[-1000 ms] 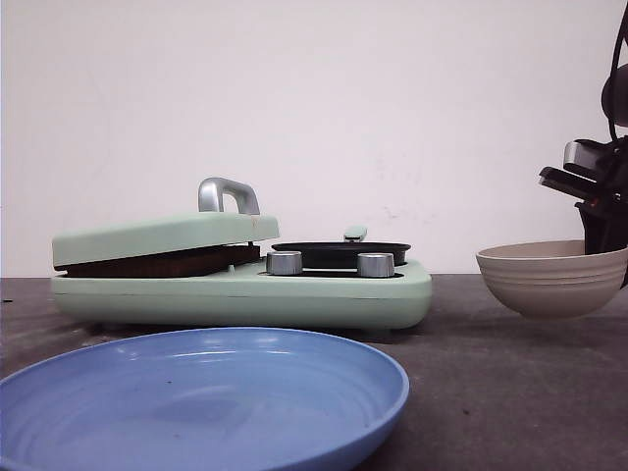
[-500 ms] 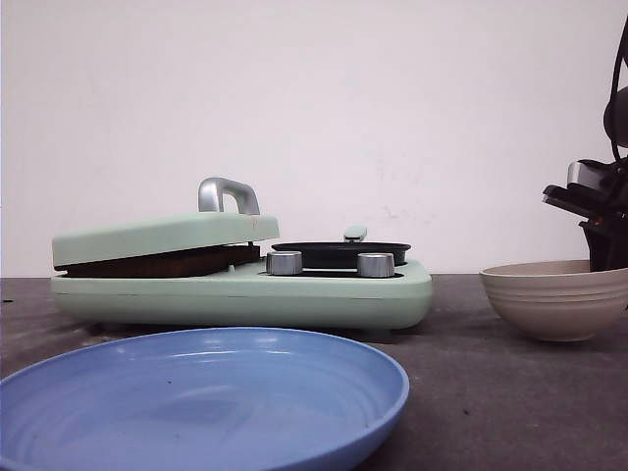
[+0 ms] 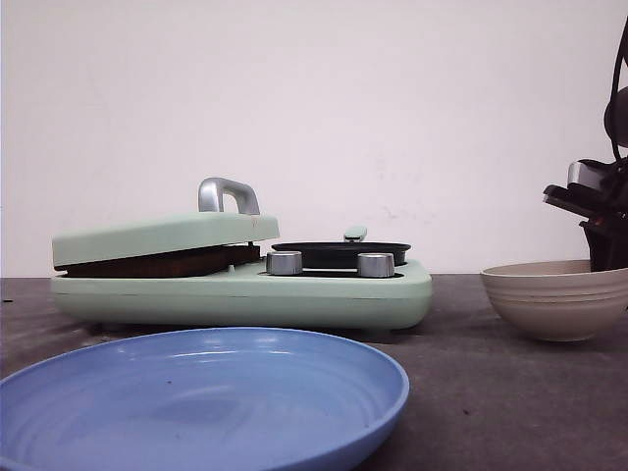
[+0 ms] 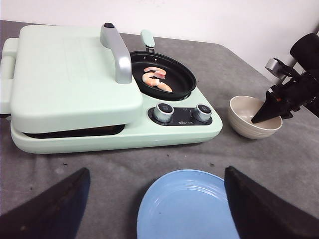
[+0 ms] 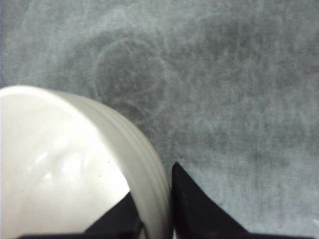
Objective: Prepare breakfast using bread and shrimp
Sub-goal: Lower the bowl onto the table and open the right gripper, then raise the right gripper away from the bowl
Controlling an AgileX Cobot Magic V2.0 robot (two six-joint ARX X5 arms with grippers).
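Several pink shrimp (image 4: 155, 78) lie in the black pan (image 4: 185, 85) on the mint-green breakfast maker (image 3: 245, 294). Its sandwich lid (image 4: 70, 74) is down, and the bread is hidden or out of view. An empty beige bowl (image 4: 244, 124) (image 3: 554, 299) stands on the table to the right of the maker. My right gripper (image 5: 154, 184) (image 4: 261, 115) is shut on the bowl's wall (image 5: 149, 164), one finger inside and one outside. My left gripper (image 4: 155, 172) hangs open over the near table, above the blue plate (image 4: 189, 209), holding nothing.
The blue plate (image 3: 196, 402) lies empty in front of the maker. Two silver knobs (image 4: 163, 111) sit on the maker's front panel and a metal handle (image 4: 115, 52) stands on the lid. Grey table mat (image 5: 239, 74) surrounds the bowl.
The bowl, lifted and tilted a second ago, has come down onto the table with my right gripper still on its wall. The left arm has not moved.
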